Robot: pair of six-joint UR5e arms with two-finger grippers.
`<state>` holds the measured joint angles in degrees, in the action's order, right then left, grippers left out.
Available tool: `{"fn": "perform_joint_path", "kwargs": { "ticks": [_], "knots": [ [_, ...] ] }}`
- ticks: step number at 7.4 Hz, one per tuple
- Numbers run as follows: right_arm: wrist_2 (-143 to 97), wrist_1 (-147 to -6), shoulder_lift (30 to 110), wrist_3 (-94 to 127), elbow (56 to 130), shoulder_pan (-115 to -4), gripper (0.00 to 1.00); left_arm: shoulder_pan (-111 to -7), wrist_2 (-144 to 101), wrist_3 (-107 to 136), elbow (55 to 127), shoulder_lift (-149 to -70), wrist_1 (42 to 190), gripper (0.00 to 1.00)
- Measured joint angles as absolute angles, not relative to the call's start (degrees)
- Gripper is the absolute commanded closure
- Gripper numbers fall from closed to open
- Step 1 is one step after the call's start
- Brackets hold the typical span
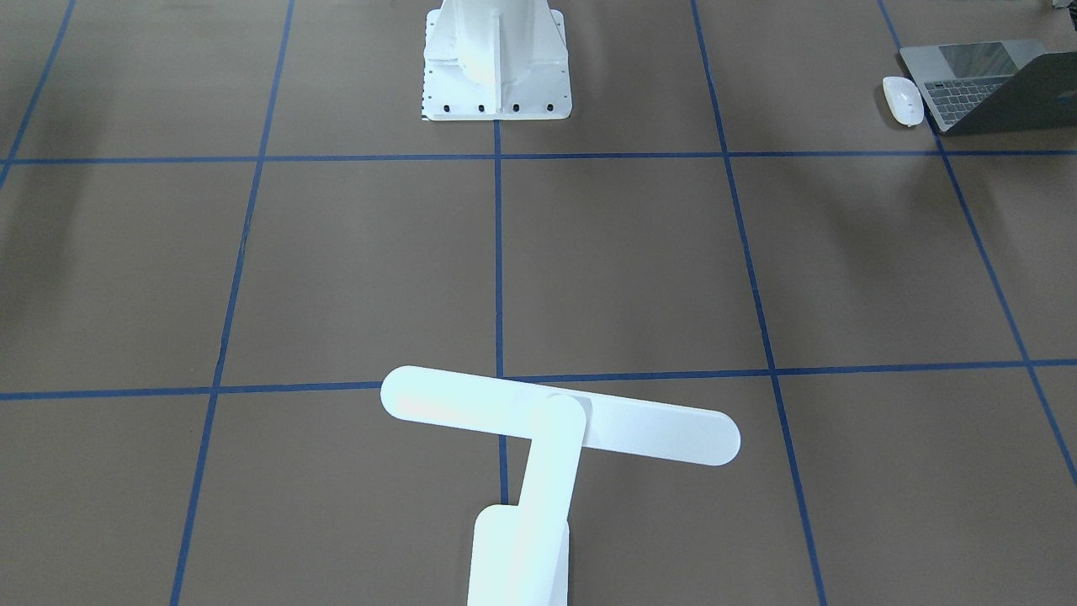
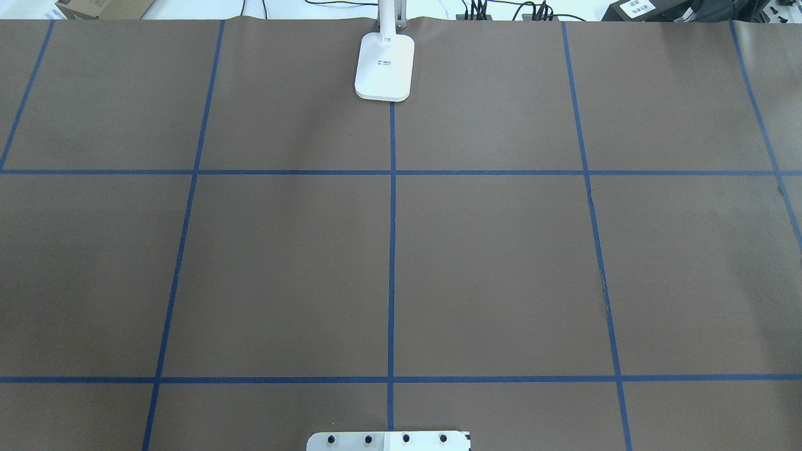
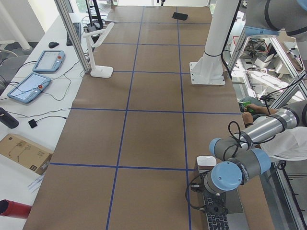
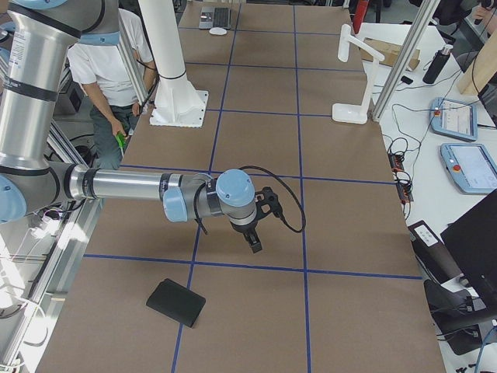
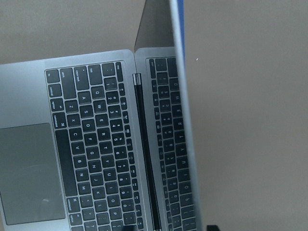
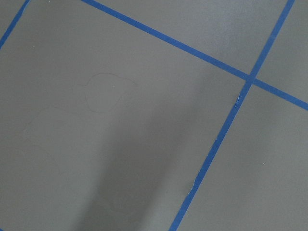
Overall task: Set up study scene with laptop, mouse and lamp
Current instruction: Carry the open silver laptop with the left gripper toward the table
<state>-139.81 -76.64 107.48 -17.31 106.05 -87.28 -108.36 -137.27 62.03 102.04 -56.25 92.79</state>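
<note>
brown table [image 2: 282,263] with blue tape grid. white lamp [image 1: 559,417] upright at middle of edge opposite robot. open grey laptop [image 1: 984,88] at robot's left near corner, left gripper [image 3: 214,209] over its keys. right gripper [image 4: 254,242] low above table. right gripper open, can't tell left's opening. white mouse [image 1: 902,101] just beside laptop.

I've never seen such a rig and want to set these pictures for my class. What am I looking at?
Two robot arms with two-finger grippers work at a paper-covered table. Two cameras look down from opposite sides, two from the table's ends, one on each wrist. On the table: an open laptop, a mouse beside it, a lamp, a black pad. The left gripper hangs over the laptop; the right gripper over bare paper. Nothing appears held; the right gripper is open; whether the left is open or shut, I cannot tell.
</note>
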Motion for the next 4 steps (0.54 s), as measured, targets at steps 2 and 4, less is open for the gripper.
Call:
{"fn": "perform_joint_path", "kwargs": {
  "ticks": [2,4],
  "knots": [
    [-139.9,-76.6,107.5,-17.2,106.0,-87.3,0.00,-108.5,-137.4,61.3,103.5,-58.3,89.5,1.00],
    [-140.0,-76.6,107.5,-16.9,106.0,-87.3,0.00,-108.5,-137.4,57.2,108.9,-62.2,79.3,1.00]
  ]
}}
